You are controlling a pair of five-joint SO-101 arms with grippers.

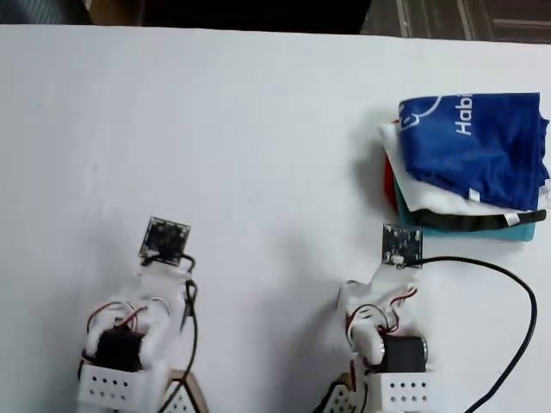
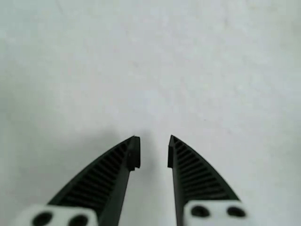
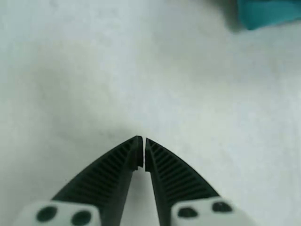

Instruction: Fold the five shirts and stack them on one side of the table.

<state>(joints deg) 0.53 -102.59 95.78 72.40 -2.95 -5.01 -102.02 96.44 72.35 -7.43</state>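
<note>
A stack of folded shirts (image 1: 469, 163) lies at the right side of the white table (image 1: 258, 146): a blue printed shirt (image 1: 482, 142) on top, then white, red, black and teal layers. The teal shirt's corner (image 3: 268, 13) shows in the right wrist view. Both arms rest at the table's near edge, left arm (image 1: 138, 335) and right arm (image 1: 387, 335). My left gripper (image 2: 154, 151) hangs over bare table, its black ribbed fingers slightly apart with nothing between them. My right gripper (image 3: 143, 153) has its tips almost touching and holds nothing.
A black cable (image 1: 508, 284) loops from the right arm's camera board across the table's right side. The table's far edge (image 1: 258, 27) meets a dark floor behind. Wide bare table lies left of the shirt stack.
</note>
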